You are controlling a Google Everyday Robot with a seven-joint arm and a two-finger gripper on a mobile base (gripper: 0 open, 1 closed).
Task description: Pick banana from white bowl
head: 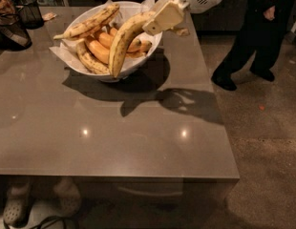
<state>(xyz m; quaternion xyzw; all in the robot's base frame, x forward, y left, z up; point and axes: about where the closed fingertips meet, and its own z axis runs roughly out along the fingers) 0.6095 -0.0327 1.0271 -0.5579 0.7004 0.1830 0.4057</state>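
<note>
Hand [161,20] above the far right rim of the white bowl [144,61], clamped on the upper end of the large curved banana [121,42]. The banana hangs tilted, its lower tip over the paper-lined bowl beside short orange-yellow bananas [97,49]. The bowl stands on the grey tabletop [114,142], near a black wire-mesh basket [13,30].

banana [120,44]: yellow, fine brown speckles | long banana [88,25]: yellow, heavy brown spots | short bananas [98,49]: orange-yellow | bowl [143,61]: glossy white | paper [59,54]: white | gripper [160,20]: cream, over bowl's right rim, clamped on banana's top end | table [114,137]: grey-brown | basket [28,11]: black, probably mesh
</note>
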